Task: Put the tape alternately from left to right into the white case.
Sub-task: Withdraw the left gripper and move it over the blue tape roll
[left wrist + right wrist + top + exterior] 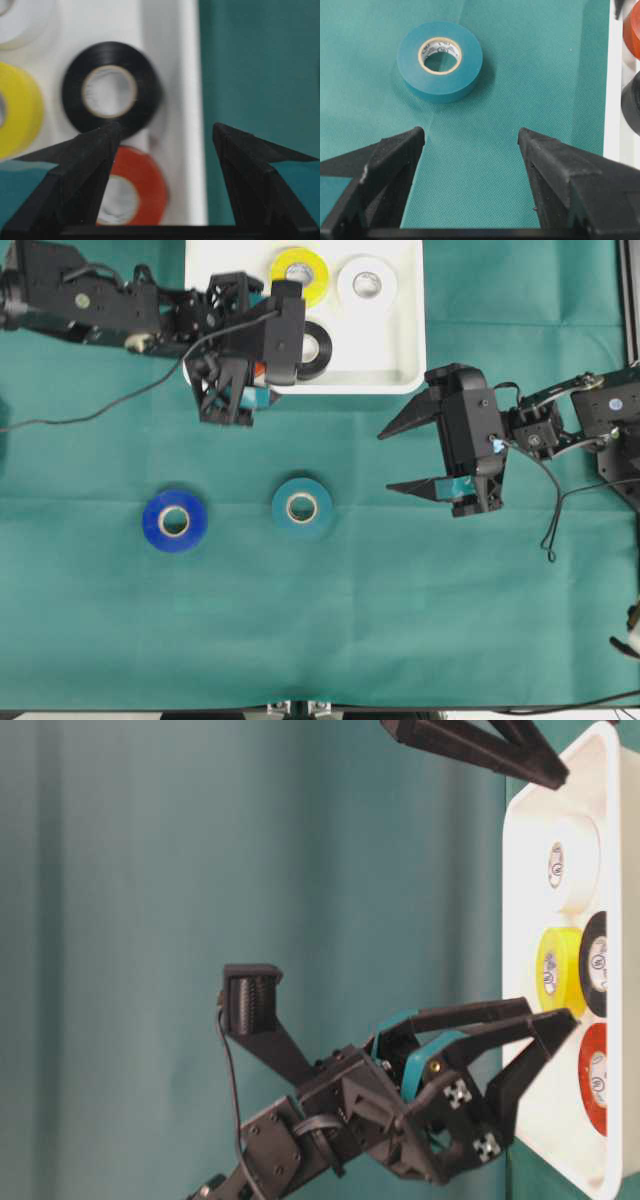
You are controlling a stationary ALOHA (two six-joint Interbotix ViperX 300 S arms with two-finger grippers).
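The white case (405, 350) at the table's far edge holds yellow tape (300, 273), white tape (366, 283), black tape (318, 350) and red tape (147, 175), the red one hidden overhead by my arm. Blue tape (174, 521) and teal tape (301, 506) lie on the green cloth. My left gripper (166, 127) hangs open and empty over the case's near rim, one finger above the red and black rolls, the other above cloth. My right gripper (470, 131) is open and empty over bare cloth, right of the teal tape (465, 70) and apart from it.
Green cloth (400, 620) covers the whole table. A loose black cable (100, 410) trails from the left arm across the cloth at left. Another cable (552, 510) loops down beside the right arm. A metal frame post (632, 300) stands at the right edge.
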